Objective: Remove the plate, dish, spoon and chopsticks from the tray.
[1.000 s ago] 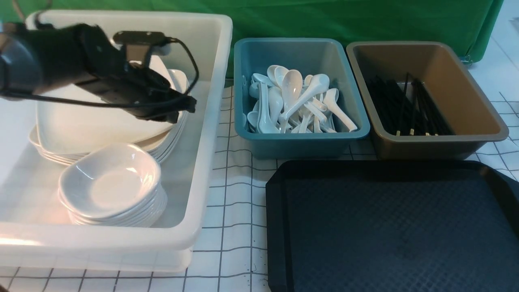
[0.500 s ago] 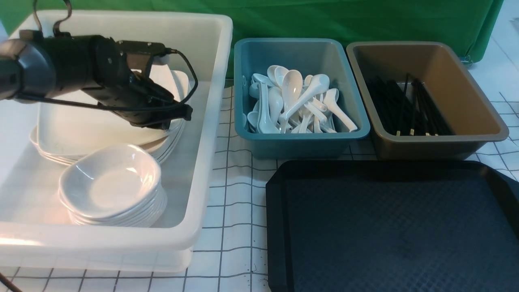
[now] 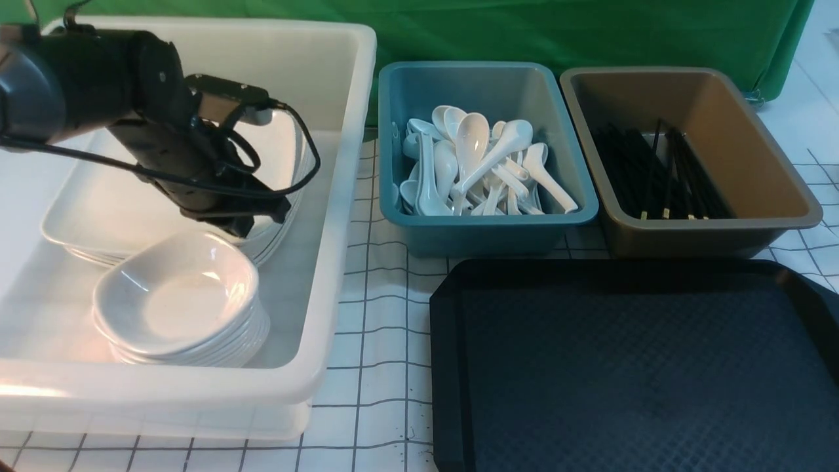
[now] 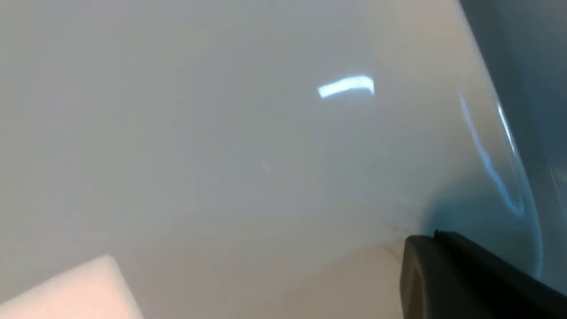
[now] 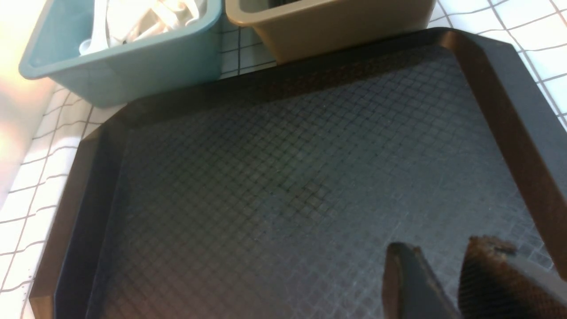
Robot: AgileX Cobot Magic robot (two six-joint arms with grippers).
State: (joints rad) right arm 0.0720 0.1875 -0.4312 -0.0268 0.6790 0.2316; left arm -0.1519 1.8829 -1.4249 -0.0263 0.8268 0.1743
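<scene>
The black tray (image 3: 629,367) is bare; it also fills the right wrist view (image 5: 288,177). My left gripper (image 3: 262,219) is inside the white tub (image 3: 331,249), shut on the front right rim of the large white plate (image 3: 118,210). The plate lies slightly tilted on a stack of plates. It fills the left wrist view (image 4: 221,133), where only one dark finger (image 4: 465,274) shows. Small dishes (image 3: 174,298) are stacked in the tub's front. Spoons (image 3: 472,164) lie in the teal tub (image 3: 488,229), chopsticks (image 3: 655,174) in the brown tub (image 3: 708,236). My right gripper (image 5: 438,252) hovers over the tray, slightly open and empty.
The white tub's high wall stands between the plates and the teal tub. The tubs sit in a row along the back, on a white gridded cloth (image 3: 380,314). A green backdrop (image 3: 557,33) closes the far side.
My left arm has lowered the plate from a raised tilt down onto the plate stack, and the gripper has moved down and to the left. The right side is unchanged.
</scene>
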